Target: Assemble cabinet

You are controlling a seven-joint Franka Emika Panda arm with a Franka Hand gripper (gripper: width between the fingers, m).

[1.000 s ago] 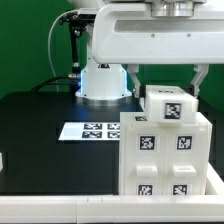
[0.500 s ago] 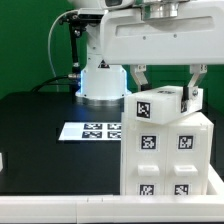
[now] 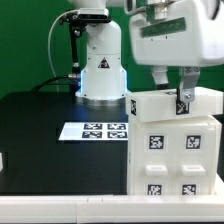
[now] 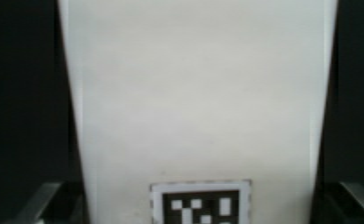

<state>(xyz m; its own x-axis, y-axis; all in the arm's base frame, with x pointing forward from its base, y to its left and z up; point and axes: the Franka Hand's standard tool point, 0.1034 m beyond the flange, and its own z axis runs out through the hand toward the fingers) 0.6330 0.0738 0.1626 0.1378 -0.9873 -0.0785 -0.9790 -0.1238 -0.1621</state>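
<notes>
As I read the exterior view, the cabinet (image 3: 172,145) fills the lower right of the frame, beside the marker board (image 3: 96,131), with my gripper (image 3: 172,95) closed on the white block on its top. On the wrist view, the block fills the centre between both fingertips (image 4: 44,202).

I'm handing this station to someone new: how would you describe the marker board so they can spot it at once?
Start at the robot's white base at the back of the black table. Directly in front of it, flat on the table, lies the marker board, a thin white sheet printed with black square tags. Unlike the tall white cabinet on the exterior view's right, it has no height and nothing touches it.
</notes>
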